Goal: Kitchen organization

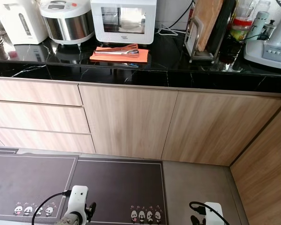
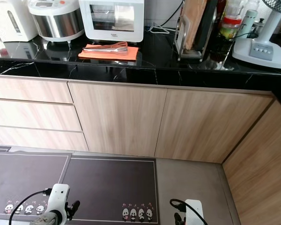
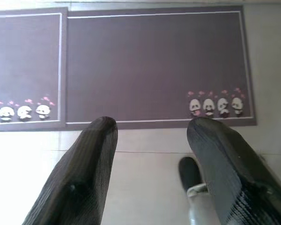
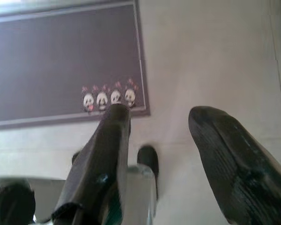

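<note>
left claw (image 3: 150, 136) open, idle | right claw (image 4: 164, 126) open, idle | counter (image 1: 178, 70): one tongs (image 1: 116, 51), one orange mat (image 1: 119, 55)

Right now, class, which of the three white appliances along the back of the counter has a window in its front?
The boxy white oven behind the orange mat; the rice cooker and water boiler have none.

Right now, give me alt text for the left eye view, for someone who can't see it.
A black kitchen counter over pale wood cabinets holds tongs on an orange mat in front of a white oven, with a rice cooker to its left. Both arms hang low, the left over a dark floor mat, the right over bare grey floor.
</note>
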`<state>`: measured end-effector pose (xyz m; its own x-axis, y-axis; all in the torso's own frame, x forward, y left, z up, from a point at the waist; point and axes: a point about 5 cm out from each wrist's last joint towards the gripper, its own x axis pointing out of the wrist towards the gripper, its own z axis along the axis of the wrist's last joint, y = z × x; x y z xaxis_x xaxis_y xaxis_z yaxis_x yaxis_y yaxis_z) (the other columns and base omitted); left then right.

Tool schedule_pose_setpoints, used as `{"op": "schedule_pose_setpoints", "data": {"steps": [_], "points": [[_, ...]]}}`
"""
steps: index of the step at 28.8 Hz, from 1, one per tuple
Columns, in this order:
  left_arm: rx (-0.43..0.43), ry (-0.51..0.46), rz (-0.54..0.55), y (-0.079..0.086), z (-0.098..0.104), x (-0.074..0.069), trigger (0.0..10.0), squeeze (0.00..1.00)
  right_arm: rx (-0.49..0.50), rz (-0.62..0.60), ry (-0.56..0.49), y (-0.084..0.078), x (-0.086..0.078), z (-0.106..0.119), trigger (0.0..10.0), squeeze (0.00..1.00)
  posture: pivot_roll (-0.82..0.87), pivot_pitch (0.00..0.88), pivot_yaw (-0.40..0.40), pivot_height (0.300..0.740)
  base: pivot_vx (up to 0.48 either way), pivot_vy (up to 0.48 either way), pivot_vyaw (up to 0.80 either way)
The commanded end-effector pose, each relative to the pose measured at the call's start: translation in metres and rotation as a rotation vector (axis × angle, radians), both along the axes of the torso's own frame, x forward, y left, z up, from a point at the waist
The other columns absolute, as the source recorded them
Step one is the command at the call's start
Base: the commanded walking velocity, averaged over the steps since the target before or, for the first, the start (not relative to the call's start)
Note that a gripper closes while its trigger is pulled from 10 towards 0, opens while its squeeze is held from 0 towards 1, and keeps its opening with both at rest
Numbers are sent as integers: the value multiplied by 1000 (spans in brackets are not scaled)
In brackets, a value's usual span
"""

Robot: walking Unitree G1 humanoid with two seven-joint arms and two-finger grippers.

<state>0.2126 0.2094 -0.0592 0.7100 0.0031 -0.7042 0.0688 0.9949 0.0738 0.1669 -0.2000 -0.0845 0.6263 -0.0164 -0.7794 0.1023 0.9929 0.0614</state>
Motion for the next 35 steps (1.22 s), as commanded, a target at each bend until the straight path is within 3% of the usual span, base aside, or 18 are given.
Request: {"op": "schedule_pose_setpoints", "data": {"steps": [1, 16, 23, 35], "points": [[9, 26, 3, 3, -3, -5, 10000, 0, 7, -31, -5, -2, 0, 0, 10000, 0, -9, 0, 10, 740, 0, 398, 0], [30, 69, 11, 9, -11, -18, 10000, 0, 19, -29, 62, 4, -15, -9, 10000, 0, 0, 0, 15, 740, 0, 475, -259], [49, 29, -34, 9, -3, -6, 10000, 0, 23, -48, 83, 1, -20, -11, 10000, 0, 6, 0, 16, 740, 0, 480, 0], [66, 41, -53, 9, -4, -7, 10000, 0, 7, -34, 76, 0, -16, -10, 10000, 0, 10, 0, 11, 740, 0, 436, 0]]}}
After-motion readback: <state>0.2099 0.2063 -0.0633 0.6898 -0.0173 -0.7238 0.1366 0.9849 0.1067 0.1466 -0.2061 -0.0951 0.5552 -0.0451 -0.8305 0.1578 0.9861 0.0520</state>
